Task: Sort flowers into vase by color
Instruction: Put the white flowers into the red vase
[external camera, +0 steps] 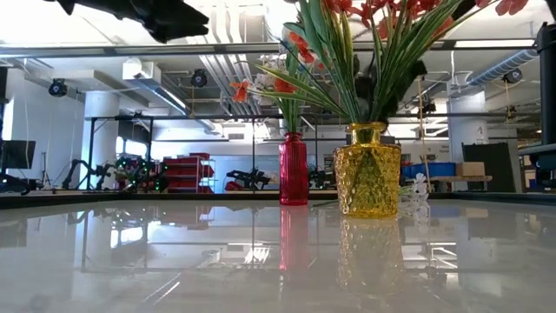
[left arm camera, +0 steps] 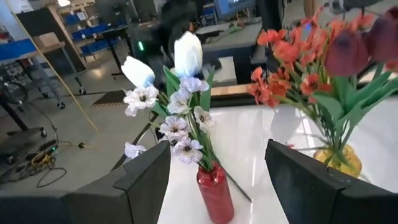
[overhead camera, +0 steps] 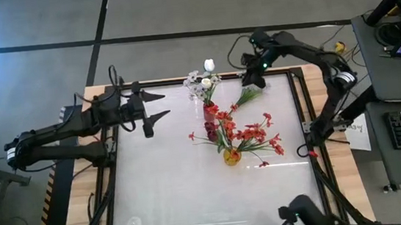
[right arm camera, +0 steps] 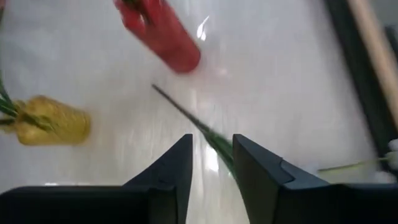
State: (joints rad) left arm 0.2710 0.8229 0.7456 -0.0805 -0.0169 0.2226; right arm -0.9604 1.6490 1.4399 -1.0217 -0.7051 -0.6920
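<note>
Two vases stand near the middle of the table, each serving as a bin for one colour group: the red vase carries white tulips and pale blossom sprays, while the yellow vase just beside it carries the red-orange blossoms and dark red tulips. One flower remains outside: its green stem lies flat on the table near the far right corner, pointing toward the red vase, and its blossom is not clearly visible. The right gripper reaches down over this stem from the far right edge, its elbow folded back toward the table's right side; the fingers stand narrowly apart with the stem passing between them, and they appear to be closing for a pickup, though contact cannot be confirmed. The left gripper waits, open and empty, above the left part of the table, held level and aimed at the vases.
</note>
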